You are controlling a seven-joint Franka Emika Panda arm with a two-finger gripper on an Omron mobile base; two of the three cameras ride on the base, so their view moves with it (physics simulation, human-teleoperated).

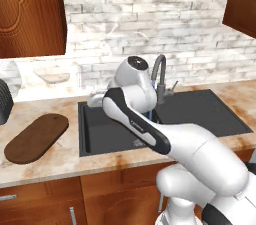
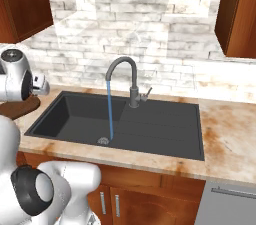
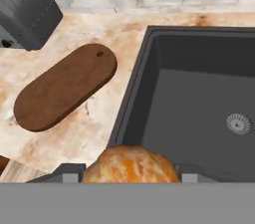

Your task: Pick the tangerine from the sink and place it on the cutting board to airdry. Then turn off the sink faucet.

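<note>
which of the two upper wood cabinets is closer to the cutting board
The cabinet at the upper left, above the counter end where the cutting board lies. The other cabinet hangs at the upper right, beyond the sink.

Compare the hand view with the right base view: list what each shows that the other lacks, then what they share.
Hand view alone: the tangerine clamped between the gripper fingers, above the sink's left edge, and a dark ribbed appliance on the counter behind the board.

Right base view alone: the sink faucet with its side lever, a blue stream of water running down to the drain, and wooden cabinets on the wall.

Both: the black sink, its round drain, the cutting board left of the basin, the speckled counter and the brick wall.
</note>
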